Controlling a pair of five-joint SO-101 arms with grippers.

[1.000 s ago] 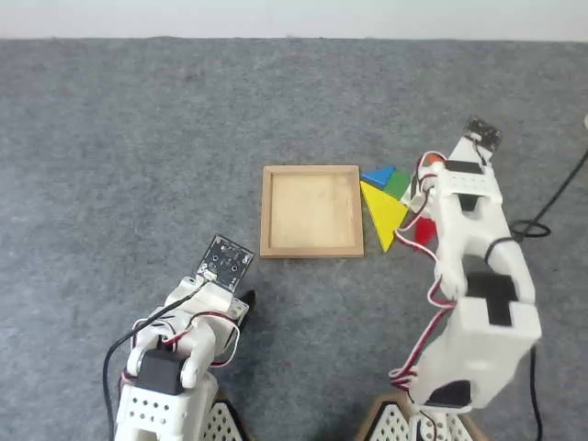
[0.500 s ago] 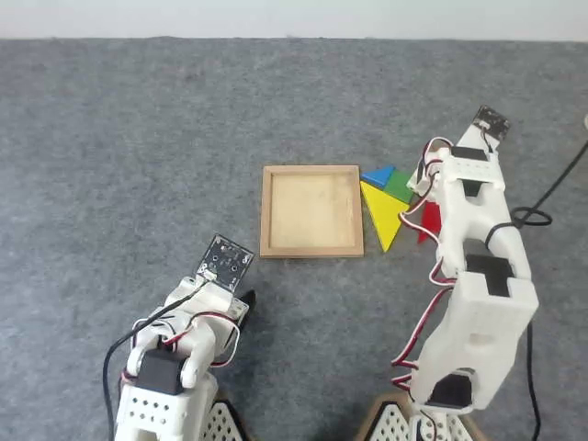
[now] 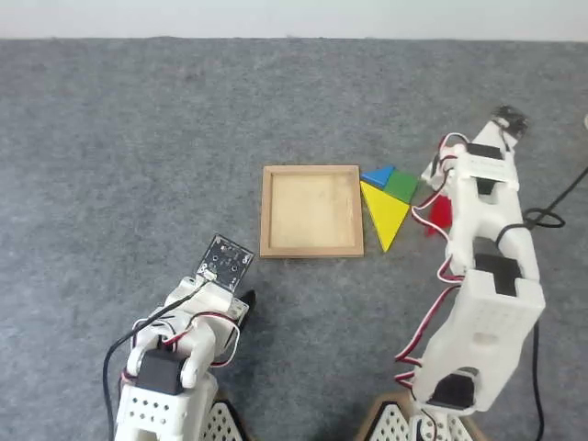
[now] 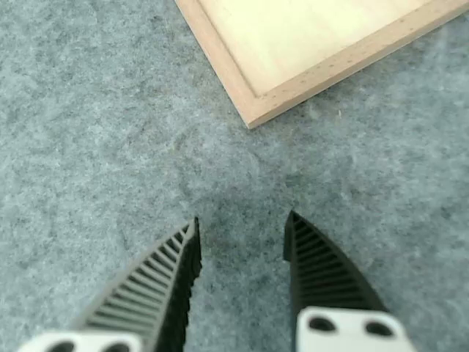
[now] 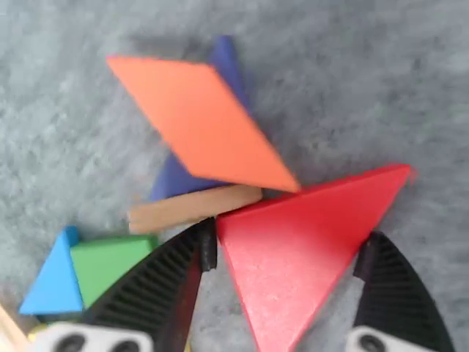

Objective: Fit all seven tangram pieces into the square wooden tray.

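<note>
One orange parallelogram (image 5: 198,125), hidden from above, borders the red triangle (image 5: 300,242).

We read this as robotics lab bench: grey felt mat (image 3: 138,138) under wooden tray (image 3: 311,250); white left arm (image 3: 179,354) near-left of tray, white right arm (image 3: 487,276) right of tray, both with bare wiring; pale wall (image 3: 294,18) beyond tray.

You are getting wide bare bench (image 3: 138,138) left of and beyond the tray (image 3: 265,211). On its right, the yellow triangle (image 3: 386,213) is lying just beside the rim, a blue piece (image 3: 375,175) and a green piece (image 3: 401,185) are crowding behind it, and the right arm (image 3: 487,248) is just to the right of that cluster.
</note>
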